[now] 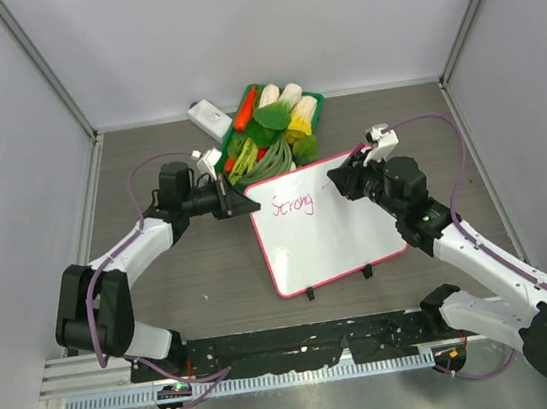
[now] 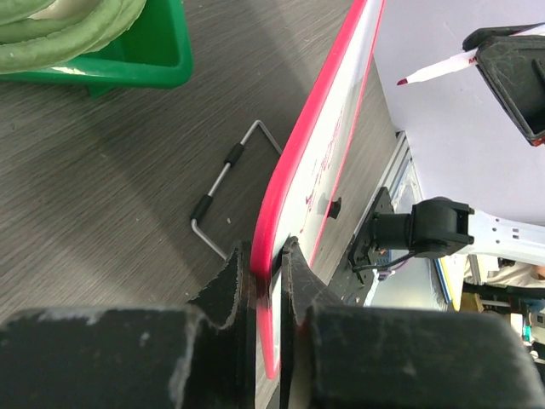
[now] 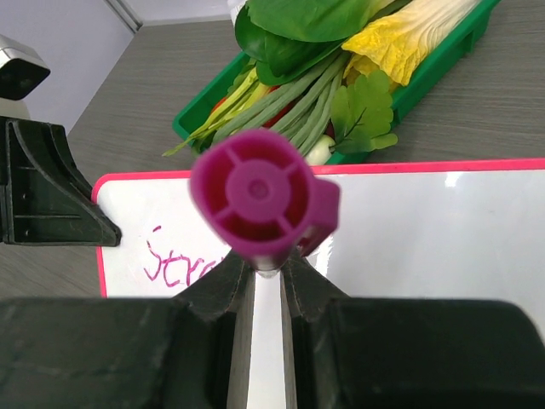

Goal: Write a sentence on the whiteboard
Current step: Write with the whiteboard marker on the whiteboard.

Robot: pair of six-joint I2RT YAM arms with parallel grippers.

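Note:
The whiteboard (image 1: 338,236), white with a pink-red rim, lies in the middle of the table, and its left edge (image 2: 294,170) runs up through the left wrist view. My left gripper (image 1: 242,203) (image 2: 268,252) is shut on that edge near the upper left corner. Of the sentence, one magenta word reading "Strong" (image 1: 292,205) (image 3: 174,264) shows near the board's top left. My right gripper (image 1: 344,177) (image 3: 266,264) is shut on a magenta marker (image 3: 260,200), hovering over the board just right of the word. The marker's tip (image 2: 404,81) is a little off the surface.
A green basket (image 1: 312,97) (image 2: 162,68) (image 3: 443,64) full of vegetables stands just behind the board. A small white block (image 1: 210,119) lies left of it. A wire stand (image 2: 226,175) sticks out under the board's edge. Grey walls close in the table on three sides.

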